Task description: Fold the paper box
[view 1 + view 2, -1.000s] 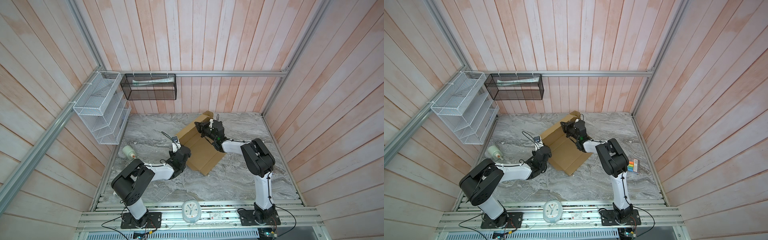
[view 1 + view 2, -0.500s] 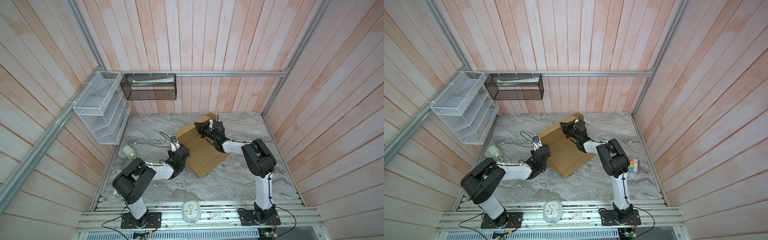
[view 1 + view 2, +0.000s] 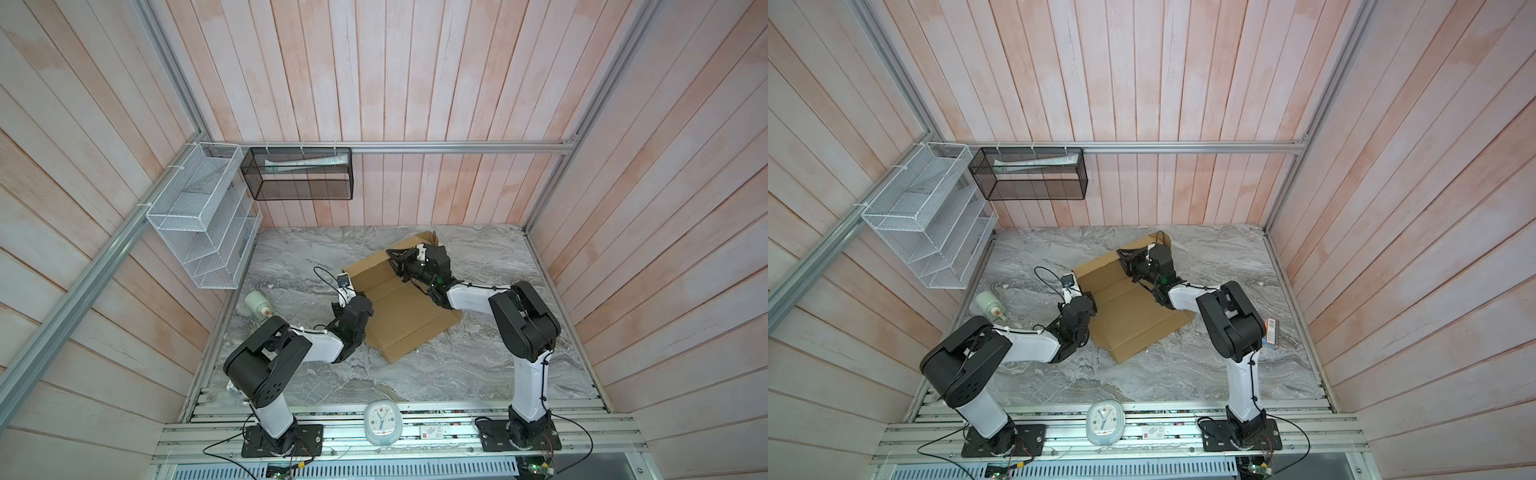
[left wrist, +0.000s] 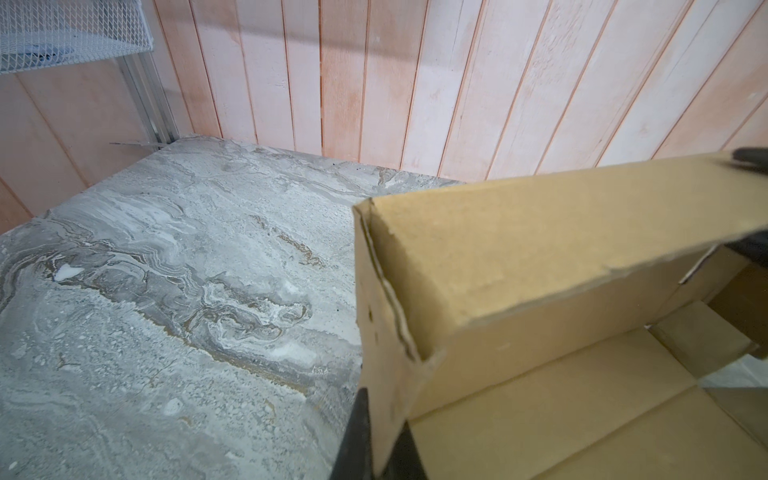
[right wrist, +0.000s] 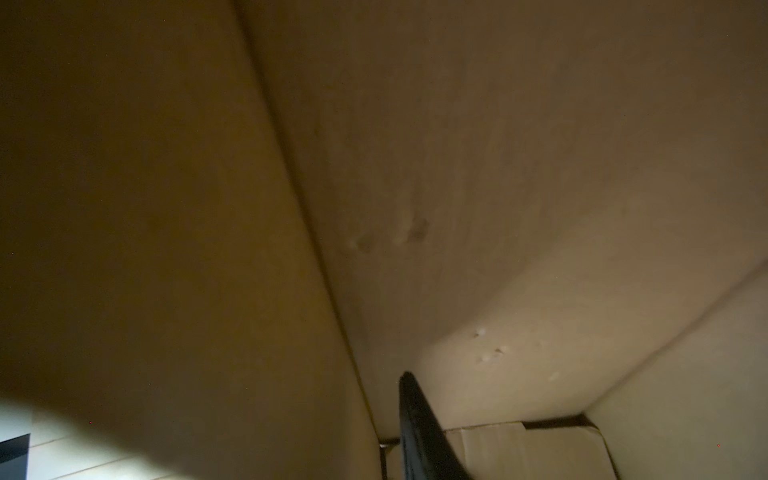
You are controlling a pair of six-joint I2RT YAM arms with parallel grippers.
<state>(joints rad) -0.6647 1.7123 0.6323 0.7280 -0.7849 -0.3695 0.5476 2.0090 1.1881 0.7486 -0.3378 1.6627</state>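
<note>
The paper box (image 3: pixel 399 316) is pinched at its side wall by the closed left gripper (image 4: pixel 382 419); the right gripper (image 3: pixel 397 264) is seen parted.

left gripper (image 4: pixel 380 419): closed onto paper box (image 3: pixel 399 307) wall | right gripper (image 3: pixel 398 262): jaws parted | paper box: turned

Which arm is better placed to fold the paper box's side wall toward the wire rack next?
Left. The left hand is shut on that wall of the paper box; the right hand stands open at the far wall.

Marble table (image 3: pixel 415 374) carries paper box (image 3: pixel 407 316), white cylinder (image 3: pixel 257 304).
</note>
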